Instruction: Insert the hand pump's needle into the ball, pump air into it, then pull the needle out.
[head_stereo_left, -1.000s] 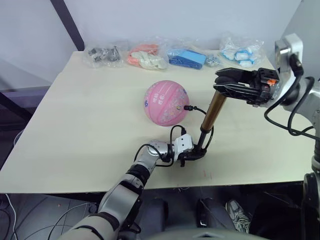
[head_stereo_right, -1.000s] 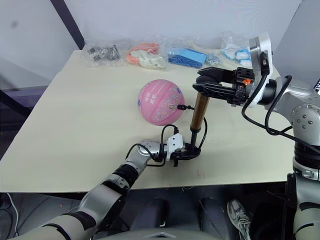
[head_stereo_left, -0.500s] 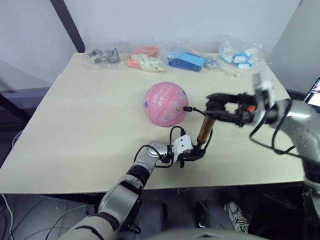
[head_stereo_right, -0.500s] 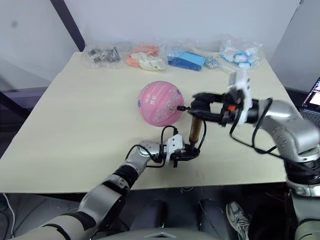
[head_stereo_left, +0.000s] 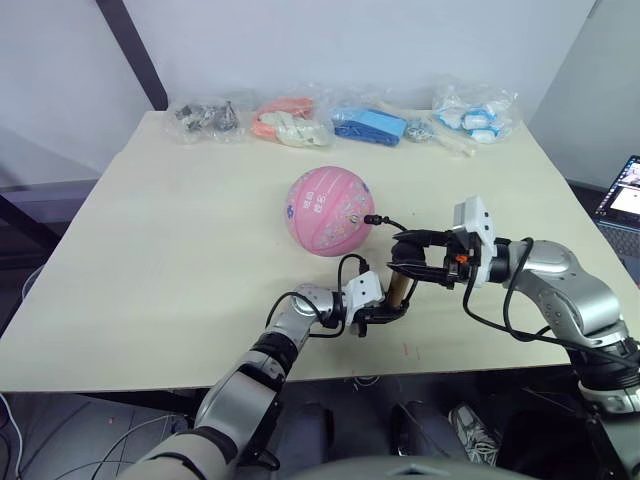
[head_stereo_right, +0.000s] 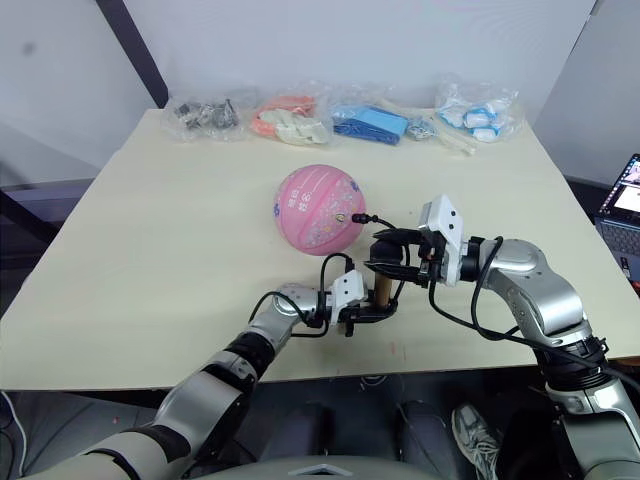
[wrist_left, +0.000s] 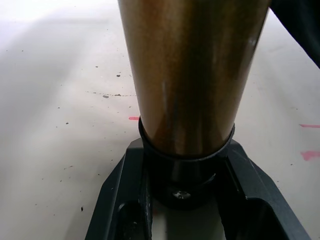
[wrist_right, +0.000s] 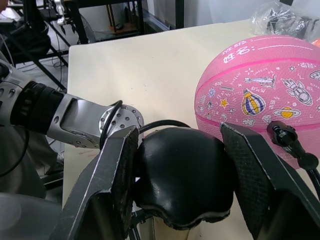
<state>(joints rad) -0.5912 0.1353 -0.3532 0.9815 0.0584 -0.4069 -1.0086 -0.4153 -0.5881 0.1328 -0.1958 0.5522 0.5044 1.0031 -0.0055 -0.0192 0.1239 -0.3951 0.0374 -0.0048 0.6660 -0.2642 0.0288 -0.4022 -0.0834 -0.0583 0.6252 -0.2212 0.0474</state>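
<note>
Table (head_stereo_left: 150, 260), pale top. Four clear plastic bags in a row along the far edge: first bag (head_stereo_left: 205, 115) holds dark metal bits; second bag (head_stereo_left: 292, 117) orange and cream pieces; third bag (head_stereo_left: 370, 123) blue items; fourth bag (head_stereo_left: 477, 106) white and blue items.

Left claw (head_stereo_left: 378, 315) near the front edge, fingers clamped on the black base of the hand pump (head_stereo_left: 401, 291). Pump stands upright on the table, gold barrel showing just a short stretch.

Ball (head_stereo_left: 330, 211), pink with cartoon prints, mid-table, just behind the pump. Black hose (head_stereo_left: 400, 226) runs from pump to ball; needle (head_stereo_left: 372, 216) fitting sits at the valve, pin itself hidden.

Right claw (head_stereo_left: 412, 268) gripping the pump's black handle (wrist_right: 180, 175), low over the barrel.
</note>
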